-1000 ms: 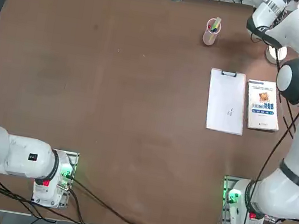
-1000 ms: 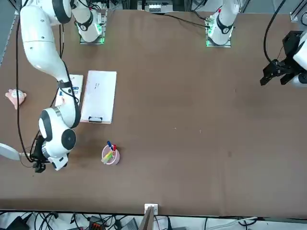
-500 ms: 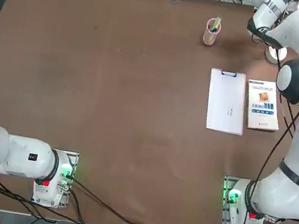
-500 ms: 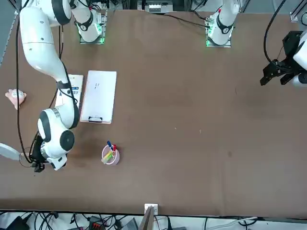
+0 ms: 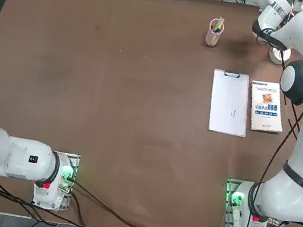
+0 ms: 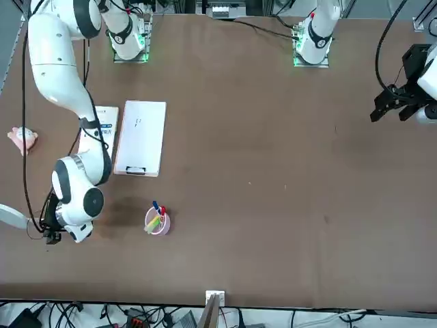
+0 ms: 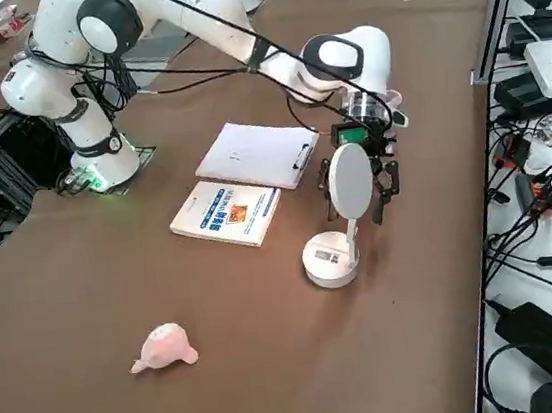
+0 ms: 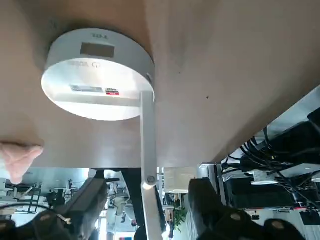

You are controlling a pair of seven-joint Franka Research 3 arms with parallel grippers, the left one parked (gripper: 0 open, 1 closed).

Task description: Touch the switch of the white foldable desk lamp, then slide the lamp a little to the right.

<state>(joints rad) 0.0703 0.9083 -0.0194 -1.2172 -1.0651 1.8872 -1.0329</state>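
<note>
The brown desk (image 7: 85, 290) carries everything. Largest on it is the white clipboard (image 7: 259, 155), then the book (image 7: 227, 214) just beside it; these serve to locate the rest.

The white foldable desk lamp (image 7: 336, 221) stands near the desk's far right corner, beyond the book on the side away from the robot's base, apart from the book. Its round disc base (image 8: 97, 74) lies flat on the desk. The thin arm (image 8: 148, 145) rises from the base rim – the lamp's long axis runs steeply upward, only slightly slanted. The round head (image 7: 350, 182) tops the arm, standing on edge.

The right gripper (image 7: 381, 185) hangs at the lamp's head, on the side away from the book, pointing more sideways than down. In the wrist view its two fingers (image 8: 210, 210) are spread wide, one to each side of the lamp's arm – no contact with the arm is visible, and nothing is held.

A pink soft toy (image 7: 163, 348) lies near the desk's right edge, well apart from the lamp. A pink pen cup (image 5: 214, 32) stands beyond the clipboard.
</note>
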